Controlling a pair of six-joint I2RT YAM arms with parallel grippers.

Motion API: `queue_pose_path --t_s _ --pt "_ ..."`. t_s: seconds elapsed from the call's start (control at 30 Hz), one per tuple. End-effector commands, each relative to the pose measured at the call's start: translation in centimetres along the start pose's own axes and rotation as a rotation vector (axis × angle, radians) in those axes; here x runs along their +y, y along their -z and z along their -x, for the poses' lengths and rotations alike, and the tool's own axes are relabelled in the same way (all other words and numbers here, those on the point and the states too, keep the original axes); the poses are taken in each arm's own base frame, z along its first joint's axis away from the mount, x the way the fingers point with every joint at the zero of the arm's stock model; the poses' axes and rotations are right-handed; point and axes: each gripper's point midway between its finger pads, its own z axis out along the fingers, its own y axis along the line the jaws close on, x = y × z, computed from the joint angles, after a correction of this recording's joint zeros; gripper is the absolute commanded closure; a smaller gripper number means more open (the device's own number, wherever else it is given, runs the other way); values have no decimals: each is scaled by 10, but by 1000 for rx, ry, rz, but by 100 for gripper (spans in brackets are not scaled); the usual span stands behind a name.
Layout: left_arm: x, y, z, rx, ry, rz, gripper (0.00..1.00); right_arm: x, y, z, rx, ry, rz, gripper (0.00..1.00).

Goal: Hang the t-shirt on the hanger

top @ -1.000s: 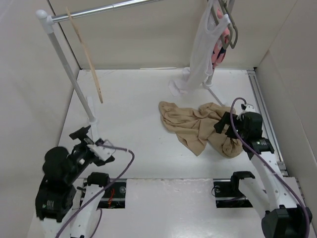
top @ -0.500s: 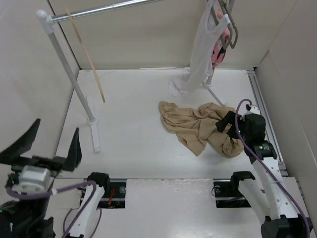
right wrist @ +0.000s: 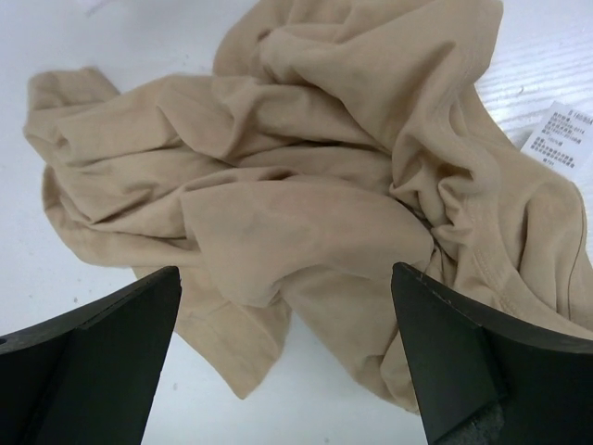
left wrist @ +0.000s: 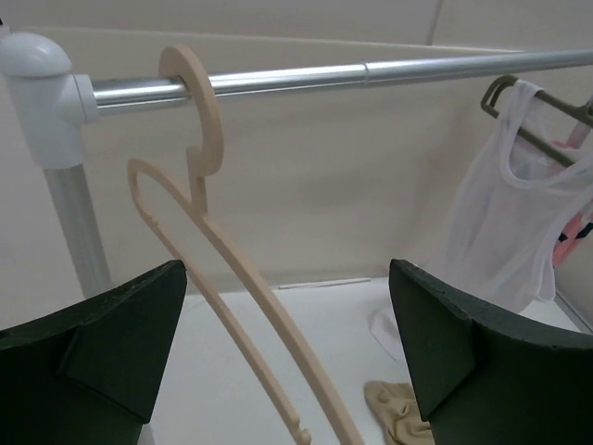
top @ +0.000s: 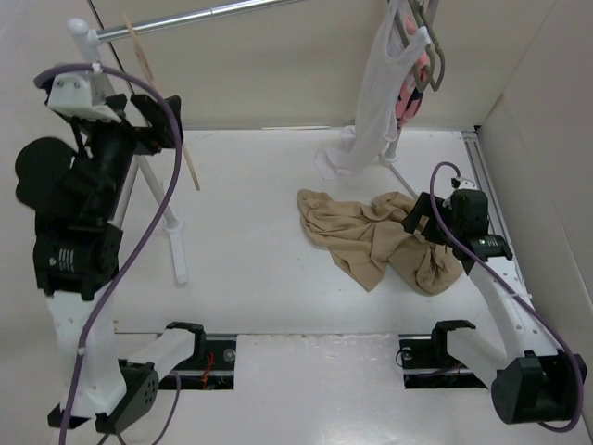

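The tan t-shirt (top: 371, 236) lies crumpled on the white table, right of centre. It fills the right wrist view (right wrist: 296, 185), and a corner of it shows in the left wrist view (left wrist: 394, 408). The slim beige hanger (top: 188, 167) hangs by its hook on the rail at the far left, tilted; it also shows in the left wrist view (left wrist: 232, 269). My left gripper (top: 150, 125) is raised high, open and empty, its jaws either side of the hanger's arms (left wrist: 285, 269). My right gripper (top: 422, 218) is open and empty, just above the shirt's right side (right wrist: 285, 271).
A metal rail (top: 213, 11) runs across the back on a white post (top: 139, 158) with a foot (top: 176, 246). A white sleeveless top (top: 375, 102), a pink garment (top: 408, 97) and grey hangers (top: 431, 46) hang at the right. Walls enclose the table.
My left arm has swung up from the near-left corner to the rail, its open jaws now at the hanger. My right gripper has shifted slightly over the shirt, still open.
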Motion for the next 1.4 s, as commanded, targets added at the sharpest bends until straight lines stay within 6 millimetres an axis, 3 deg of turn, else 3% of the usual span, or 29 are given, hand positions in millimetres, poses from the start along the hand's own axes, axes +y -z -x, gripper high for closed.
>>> queue_pose_path --t_s 0.0,0.1,0.13,0.2,0.23,0.3,0.43,0.47,0.57,0.6,0.7,0.77,1.03,1.07,1.13,1.2,1.37 --pt "1 -13 24 -70 67 28 10 10 -2 16 -29 50 34 0" --pt "20 -35 -1 0 59 121 6 10 -5 16 -37 51 38 0" --pt "28 -42 -19 44 44 157 4 10 -5 16 -37 51 38 0" --pt "31 -44 -34 85 30 162 4 7 -7 11 -29 59 34 0" --pt "33 -48 -51 124 29 167 4 7 -8 11 -29 59 34 0" --pt "41 -48 -61 139 4 202 7 7 -7 10 -36 60 37 0" --pt "47 -51 -85 195 -13 221 28 7 -17 8 -24 60 43 0" --pt "48 -51 -94 215 -14 223 39 8 -18 5 -12 59 48 0" --pt "45 -47 -98 222 -21 207 58 11 -25 5 4 58 64 0" --pt "45 -44 -98 222 -21 207 71 10 -27 4 13 57 60 0" --pt "45 -38 -93 208 -30 205 84 10 -30 1 28 65 66 0" --pt "43 -31 -81 165 -28 201 99 9 -32 -1 36 75 63 0" --pt "44 -14 -48 9 -175 175 100 9 -29 5 15 95 61 0" --pt "36 -6 -30 -66 -201 137 100 9 -29 5 15 95 61 0" --pt "31 1 -21 -110 -285 101 100 11 -28 9 7 96 64 0" --pt "25 11 -25 -109 -319 59 100 13 -27 13 -2 97 67 0" --pt "16 29 -82 75 -382 -52 100 15 -26 17 -3 97 68 0"
